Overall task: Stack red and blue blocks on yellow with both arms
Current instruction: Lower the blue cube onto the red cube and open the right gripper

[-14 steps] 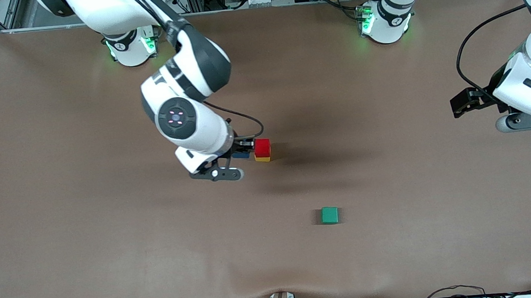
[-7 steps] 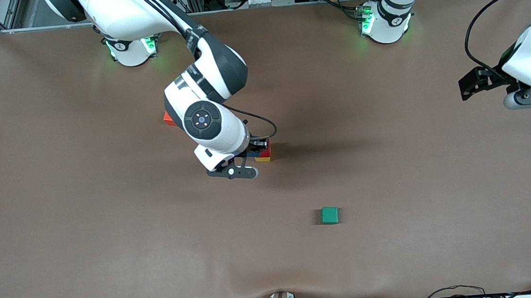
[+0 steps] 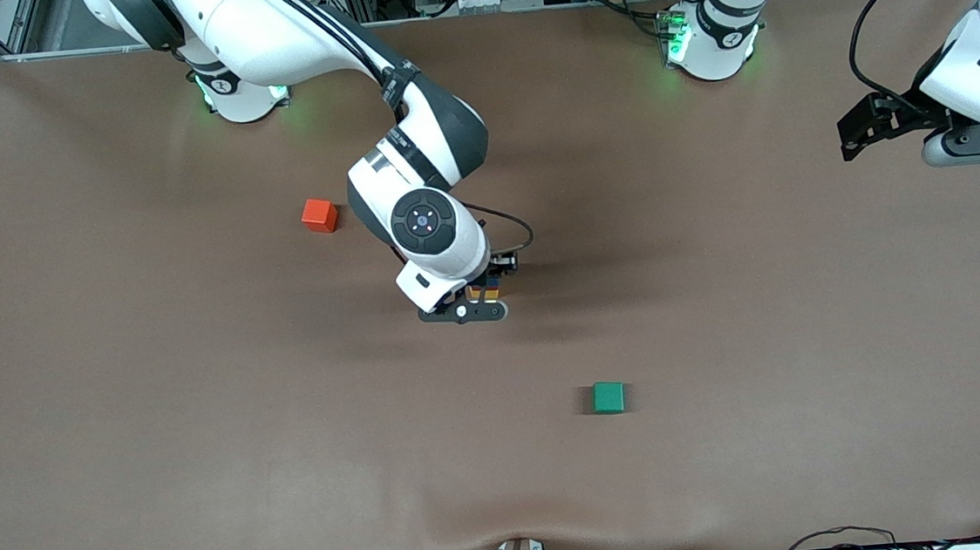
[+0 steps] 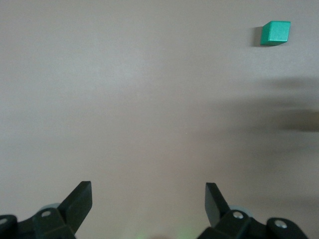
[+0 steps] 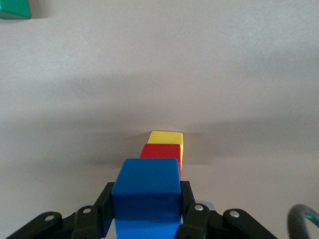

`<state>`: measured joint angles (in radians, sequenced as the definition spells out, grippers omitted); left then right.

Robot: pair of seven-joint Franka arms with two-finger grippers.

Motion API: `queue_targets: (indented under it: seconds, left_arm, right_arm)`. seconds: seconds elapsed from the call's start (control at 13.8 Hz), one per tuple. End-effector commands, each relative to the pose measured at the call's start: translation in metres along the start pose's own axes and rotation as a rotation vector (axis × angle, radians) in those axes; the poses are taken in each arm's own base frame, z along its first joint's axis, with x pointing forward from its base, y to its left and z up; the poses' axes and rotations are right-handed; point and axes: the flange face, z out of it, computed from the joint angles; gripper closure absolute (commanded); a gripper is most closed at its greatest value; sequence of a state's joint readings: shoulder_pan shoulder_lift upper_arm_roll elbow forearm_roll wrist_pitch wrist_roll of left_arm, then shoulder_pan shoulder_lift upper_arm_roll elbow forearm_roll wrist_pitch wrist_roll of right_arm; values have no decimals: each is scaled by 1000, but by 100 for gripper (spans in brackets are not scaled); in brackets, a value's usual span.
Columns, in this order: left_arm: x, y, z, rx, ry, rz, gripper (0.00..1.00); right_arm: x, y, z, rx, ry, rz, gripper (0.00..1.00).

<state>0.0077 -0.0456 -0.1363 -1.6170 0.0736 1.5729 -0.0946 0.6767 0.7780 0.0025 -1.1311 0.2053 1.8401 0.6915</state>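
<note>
You already have the red block (image 5: 160, 151) sitting on the yellow block (image 5: 166, 137) mid-bench. Your right gripper (image 5: 145, 209) holds the blue block (image 5: 146, 189) in its fingers above that pair, unreleased. Your left gripper (image 4: 148, 199) waits, fingers wide, at the left arm's end.

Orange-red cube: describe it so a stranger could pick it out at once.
Start at the right arm's base on the brown table. Nearer the camera, alone on bare table, sits the orange-red cube, beside that arm's wrist. It is more orange than the red cube, which is stacked on the yellow cube.
</note>
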Motion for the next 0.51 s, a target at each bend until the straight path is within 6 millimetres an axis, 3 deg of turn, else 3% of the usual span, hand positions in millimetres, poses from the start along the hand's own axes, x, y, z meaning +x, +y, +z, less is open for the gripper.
queue_targets:
  seconds: [0.0, 0.43]
  left_arm:
    - [-20, -5, -5, -18, 6, -10, 0]
    - [-40, -4, -14, -11, -14, -13, 0]
  right_arm:
    - [-4, -4, 5, -37, 12, -39, 100]
    - [-9, -9, 22, -62, 5, -61, 100]
